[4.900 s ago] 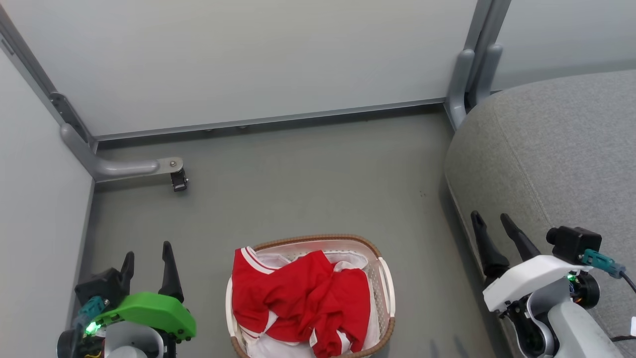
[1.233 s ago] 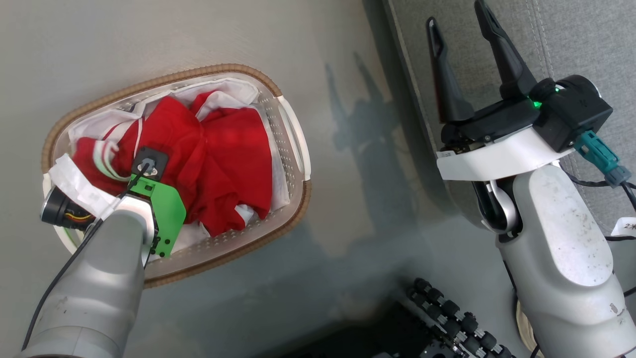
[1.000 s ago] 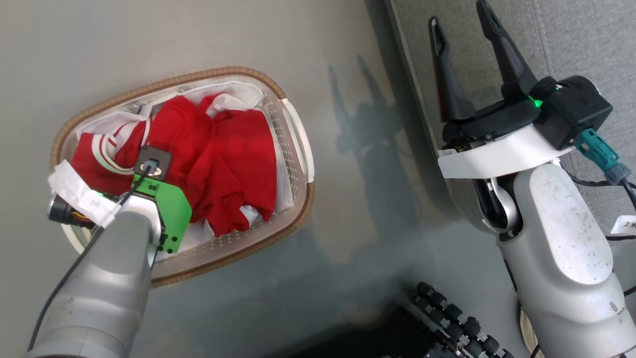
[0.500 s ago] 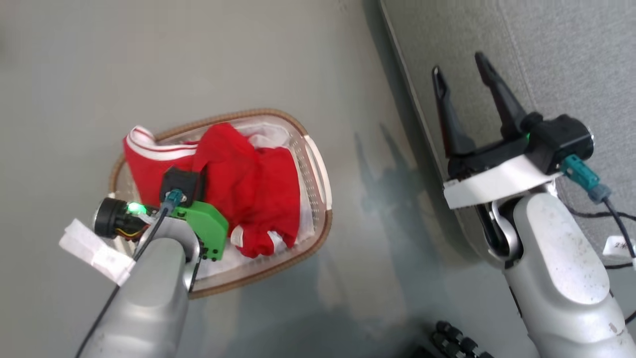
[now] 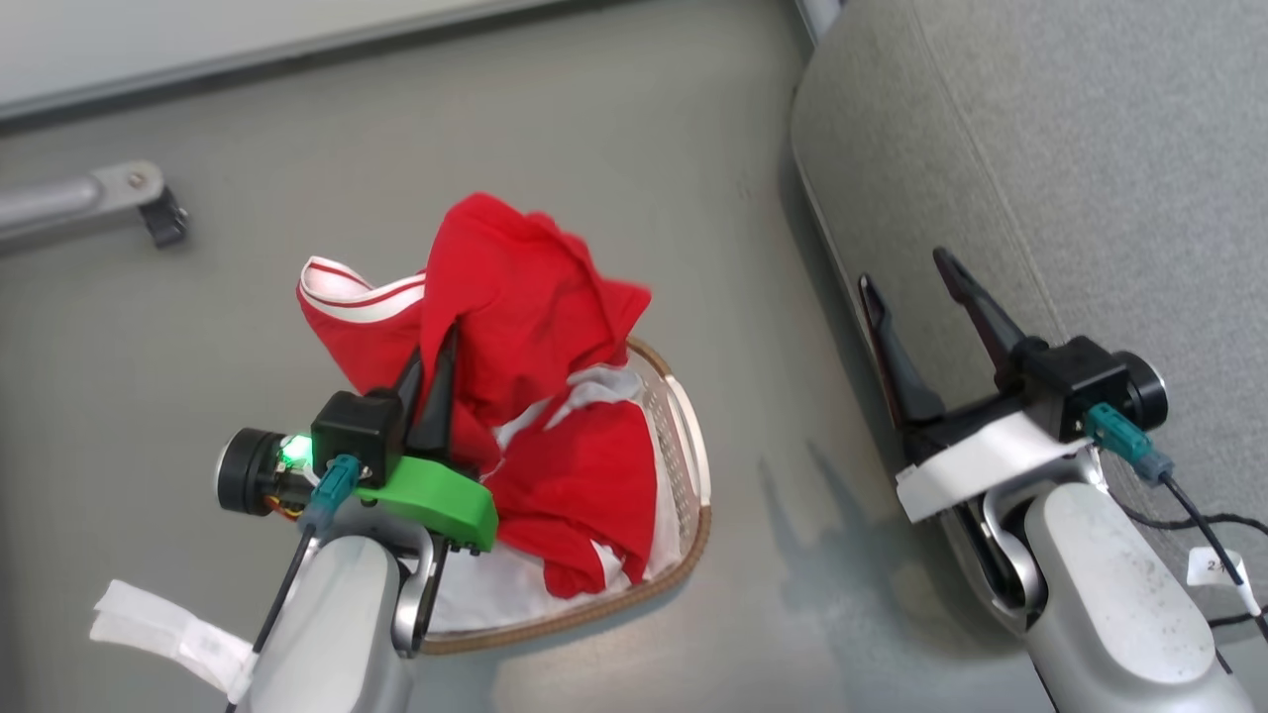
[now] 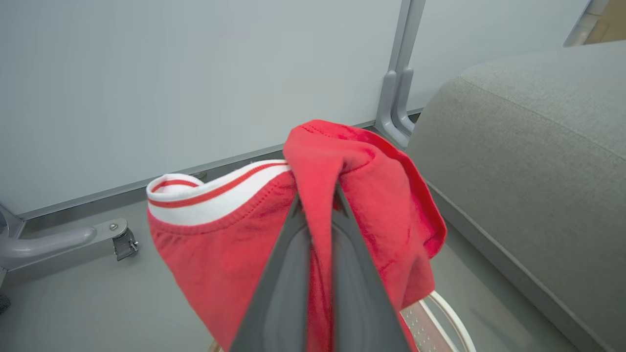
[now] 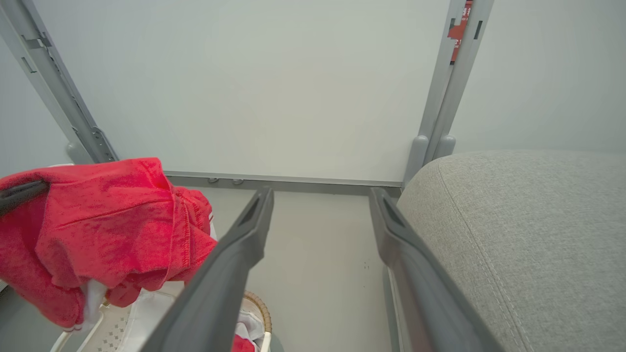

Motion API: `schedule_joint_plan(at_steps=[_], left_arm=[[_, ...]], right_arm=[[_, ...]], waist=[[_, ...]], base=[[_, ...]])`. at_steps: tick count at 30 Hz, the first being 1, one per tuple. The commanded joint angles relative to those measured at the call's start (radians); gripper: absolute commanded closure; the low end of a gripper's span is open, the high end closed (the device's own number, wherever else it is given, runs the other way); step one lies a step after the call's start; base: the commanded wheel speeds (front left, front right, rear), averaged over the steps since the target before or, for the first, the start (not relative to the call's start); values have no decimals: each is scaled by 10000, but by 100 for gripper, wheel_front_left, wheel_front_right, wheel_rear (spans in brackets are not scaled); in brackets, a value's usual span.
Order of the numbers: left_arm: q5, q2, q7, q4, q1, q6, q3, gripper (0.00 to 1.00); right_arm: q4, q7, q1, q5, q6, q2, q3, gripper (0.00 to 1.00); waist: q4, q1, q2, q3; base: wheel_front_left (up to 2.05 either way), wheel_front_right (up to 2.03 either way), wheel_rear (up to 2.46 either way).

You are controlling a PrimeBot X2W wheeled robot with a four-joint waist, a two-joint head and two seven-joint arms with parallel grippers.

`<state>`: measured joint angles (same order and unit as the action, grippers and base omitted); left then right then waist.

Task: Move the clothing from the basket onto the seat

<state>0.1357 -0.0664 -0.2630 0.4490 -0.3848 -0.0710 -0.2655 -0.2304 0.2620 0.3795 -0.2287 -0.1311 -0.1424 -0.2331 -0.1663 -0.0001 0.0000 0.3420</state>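
My left gripper is shut on a bright red garment with white striped trim and holds it up over the basket. The left wrist view shows both fingers pinching a red fold at the gripper, with the garment draped around them. A second red and white garment lies inside the basket on the white liner. My right gripper stands open and empty beside the grey sofa. In the right wrist view the gripper is open, the sofa right of it, the lifted garment to its left.
A grey frame leg with a caster lies on the floor at the far left. A pale wall panel and a grey post close off the back. Bare grey floor separates basket and sofa.
My left gripper has risen out of the basket with one red garment pinched in it. The head camera has tilted up, shifting the whole picture. The right gripper stays open.
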Motion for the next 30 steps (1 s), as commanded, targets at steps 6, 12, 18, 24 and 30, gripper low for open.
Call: schedule_joint_plan(at_steps=[6,12,18,24,30], left_arm=[[369,101,-19,-1405,466,-207,-27,100],[660,131,-18,-2450,706,-263,-58,100],[849,139,-18,-2823,796,-235,-298,100],[1161,143,-19,-3022,761,-130,-878,100],[1713,140,-19,-3100,837,-28,-1743,100]], right_arm=[[-231,44,-697,54,7,-174,-122,0],[-311,44,-1156,80,7,-74,-394,0],[1,44,-1002,-320,8,-321,-1963,0],[178,44,240,-651,8,-481,-4360,0],[-906,35,1533,-529,8,-62,-5350,0]], waist=[[877,1,0,-1727],[899,1,0,-2335],[1027,1,0,-2528],[1270,1,0,-2496],[1629,1,0,-2465]], base=[[0,0,0],[0,0,0],[0,0,0],[0,0,0],[0,0,0]])
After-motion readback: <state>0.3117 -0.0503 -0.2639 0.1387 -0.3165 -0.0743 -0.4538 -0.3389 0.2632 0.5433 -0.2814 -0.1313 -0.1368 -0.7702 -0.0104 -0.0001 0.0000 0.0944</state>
